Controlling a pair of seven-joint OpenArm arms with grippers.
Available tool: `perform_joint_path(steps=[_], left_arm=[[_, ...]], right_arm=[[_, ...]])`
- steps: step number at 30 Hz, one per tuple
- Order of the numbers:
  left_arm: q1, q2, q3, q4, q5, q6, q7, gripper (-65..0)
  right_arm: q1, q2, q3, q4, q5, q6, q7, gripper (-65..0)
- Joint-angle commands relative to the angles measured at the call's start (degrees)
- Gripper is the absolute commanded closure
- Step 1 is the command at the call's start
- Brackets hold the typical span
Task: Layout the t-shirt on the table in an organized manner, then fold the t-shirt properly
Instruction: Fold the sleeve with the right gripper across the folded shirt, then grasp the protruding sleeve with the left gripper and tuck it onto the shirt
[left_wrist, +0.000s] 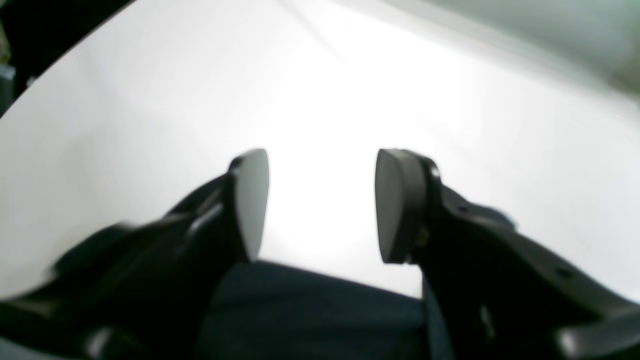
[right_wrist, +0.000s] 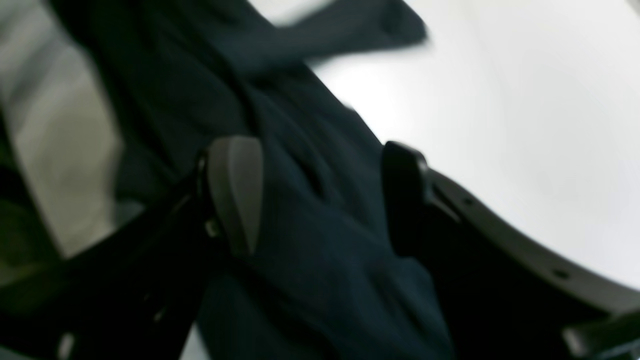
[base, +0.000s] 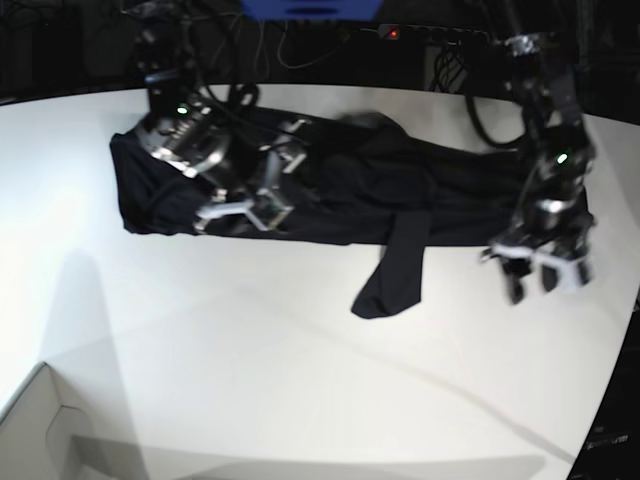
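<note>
My right gripper (right_wrist: 320, 195) hangs over the t-shirt (base: 330, 190) with its jaws spread wide and nothing pinched; cloth fills the gap below them, loose and rumpled. My left gripper (left_wrist: 320, 205) is spread too, empty, hovering at the shirt's edge with bare table (left_wrist: 350, 100) beyond its fingertips.

The shirt lies as a long bunched band across the far side of the table, one sleeve (base: 395, 270) trailing toward the near side. It is not yet flat.

The risks, as I judge them: if I close my right jaws here I may catch several layers at once, and lifting would drag the whole band instead of opening it. My left jaws could miss the thin hem and close on nothing. Pulling unevenly would twist the body and trap that stray sleeve underneath.
</note>
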Motion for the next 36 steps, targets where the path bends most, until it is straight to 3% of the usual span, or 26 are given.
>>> perform_joint_path(steps=[1,7,14,24,26,29,33,36], left_arm=[[-2.58,0.86,1.52,-1.75,1.00,-0.27,-1.15,-32.8],[-13.75,5.17,5.92,-18.80,5.92,-0.27,-1.24,-32.8],[-20.26,5.35,9.17,-34.45,5.84,-0.35,-1.59,-32.8],[-21.05,5.35,11.54,-38.49,6.01,-0.71,-1.50,-31.6],[-20.26,4.82,11.54,-38.67,5.84,-0.79,-1.41,-22.5],[-19.55,4.64,11.19,-40.60,5.84,-0.79,-1.76,-1.8],[-19.55,3.15,11.02,-42.01,5.49,-0.79,-1.76,-0.6],[-19.02,2.62,11.02,-38.76,1.79,-0.79,-1.41,0.0]], right_arm=[[-0.19,0.04,1.41,1.87,1.12,-0.01,1.49,-38.0],[-5.28,1.09,9.32,4.94,1.12,-0.01,1.58,-38.0],[-7.48,1.01,12.31,5.21,1.12,-0.01,1.58,-38.0],[-7.13,0.83,12.13,5.21,1.12,-0.01,1.58,-38.0],[-7.13,0.83,12.13,5.21,1.12,-0.01,1.58,-38.0],[-6.25,0.92,12.13,5.21,1.12,-0.01,1.58,-38.0],[-6.08,0.83,12.13,5.21,1.12,-0.01,1.58,-38.0],[-6.16,0.65,12.13,5.21,1.21,-0.01,1.58,-38.0]])
